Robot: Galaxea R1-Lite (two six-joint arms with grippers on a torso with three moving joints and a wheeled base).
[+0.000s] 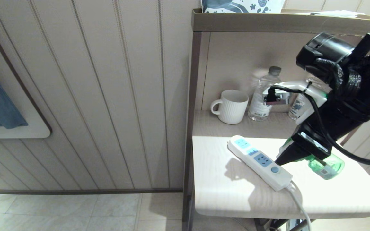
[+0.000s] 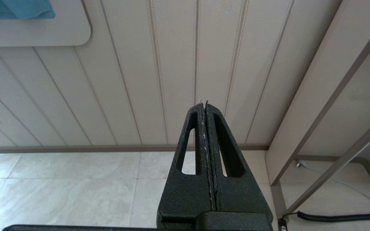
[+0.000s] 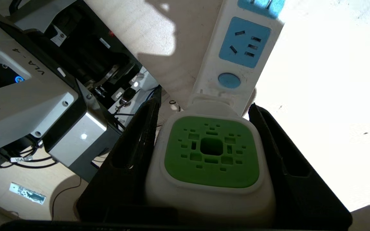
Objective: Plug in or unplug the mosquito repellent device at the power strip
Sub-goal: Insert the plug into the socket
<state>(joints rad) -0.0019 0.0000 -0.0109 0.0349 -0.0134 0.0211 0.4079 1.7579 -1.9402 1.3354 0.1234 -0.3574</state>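
Right pincer (image 3: 204, 160) is clamped on our mosquito repellent device (image 3: 211, 150), one finger on each white side, green cap toward the wrist, near the power strip (image 1: 259, 162) lying on the worktop (image 1: 332, 195), unplugged; left pincer (image 2: 206, 106) hangs pressed together

In the head view the black right gripper (image 1: 287, 157) covers most of the white plug-in mosquito repellent device with its translucent green bottle (image 1: 328, 166), so only the bottle's end shows. A second clear plastic water bottle (image 1: 297, 107) is largely hidden behind the arm. The long white power strip with light-blue sockets (image 3: 242, 48) is cut off at the right wrist view's edge, and the device's plug pins cannot be seen there. The strip's white cord (image 1: 300, 205) runs out of the picture
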